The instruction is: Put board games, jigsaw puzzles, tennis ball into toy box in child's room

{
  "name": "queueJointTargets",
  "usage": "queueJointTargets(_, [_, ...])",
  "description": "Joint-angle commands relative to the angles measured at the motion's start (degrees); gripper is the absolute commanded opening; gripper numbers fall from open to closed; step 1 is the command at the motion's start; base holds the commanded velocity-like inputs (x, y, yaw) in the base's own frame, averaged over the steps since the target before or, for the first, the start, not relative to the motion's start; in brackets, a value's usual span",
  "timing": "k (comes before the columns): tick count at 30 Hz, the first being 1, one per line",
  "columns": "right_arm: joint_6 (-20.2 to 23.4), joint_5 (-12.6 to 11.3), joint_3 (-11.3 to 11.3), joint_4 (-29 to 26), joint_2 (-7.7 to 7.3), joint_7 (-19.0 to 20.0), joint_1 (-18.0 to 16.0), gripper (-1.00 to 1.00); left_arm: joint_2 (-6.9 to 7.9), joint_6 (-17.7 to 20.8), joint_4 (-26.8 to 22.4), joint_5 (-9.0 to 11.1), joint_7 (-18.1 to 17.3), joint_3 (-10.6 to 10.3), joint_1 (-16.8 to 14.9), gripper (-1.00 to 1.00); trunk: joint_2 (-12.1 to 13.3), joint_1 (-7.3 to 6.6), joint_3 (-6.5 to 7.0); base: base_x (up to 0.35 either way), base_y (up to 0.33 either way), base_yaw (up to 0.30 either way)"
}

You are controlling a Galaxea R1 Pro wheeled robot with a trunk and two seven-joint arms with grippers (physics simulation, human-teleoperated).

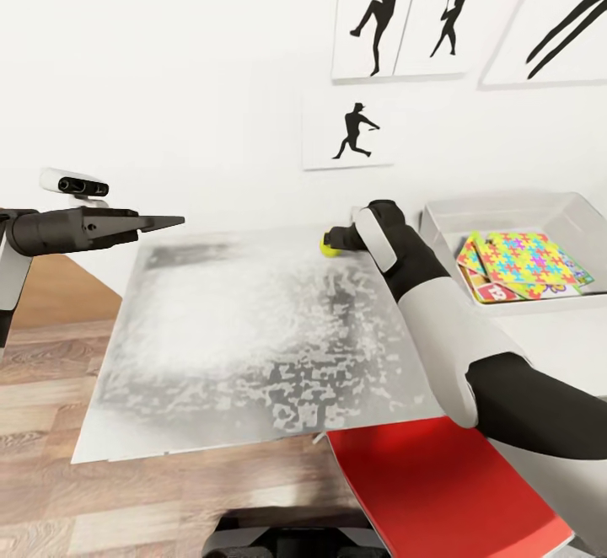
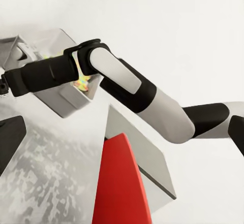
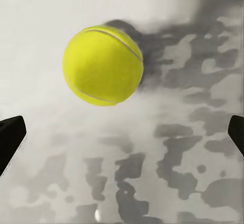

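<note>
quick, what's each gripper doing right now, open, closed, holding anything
Left gripper: held out over the table's left edge, holding nothing; open or shut cannot be told.
Right gripper: open, empty, by the tennis ball on the table.

Open worktop around the ball

The tennis ball [image 3: 102, 65] sits alone on the mottled worktop [image 1: 253, 347], free on every side; the right gripper [image 3: 122, 135] fingers stand wide apart, just short of it.

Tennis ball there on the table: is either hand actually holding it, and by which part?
No. The tennis ball rests on the table, ahead of the open right hand; its fingers don't touch it. The left hand holds nothing.
</note>
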Motion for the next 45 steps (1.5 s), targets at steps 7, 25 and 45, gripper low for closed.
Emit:
queueJointTargets(7, [-0.09,-0.91,-0.02,1.64,0.00,-0.56,-3.29,1.00,0.06,0.62,0.02,0.12,-0.20,-0.13,-0.06,1.00,-0.10,0.03,-0.75,0.000,0.000,0.000])
queueJointTargets(25, [-0.52,-1.06,-0.07,3.54,0.00,-0.56,-5.04,1.00,0.09,0.63,-0.06,0.48,-0.23,-0.09,-0.05,1.00,-0.10,0.03,-2.46,0.000,0.000,0.000])
queueJointTargets(45, [-0.54,-1.00,-0.07,3.47,0.00,-0.56,-5.06,1.00,-0.91,0.68,-0.26,0.81,-0.17,-0.18,-8.59,1.00,-0.10,0.03,-4.35,0.000,0.000,0.000])
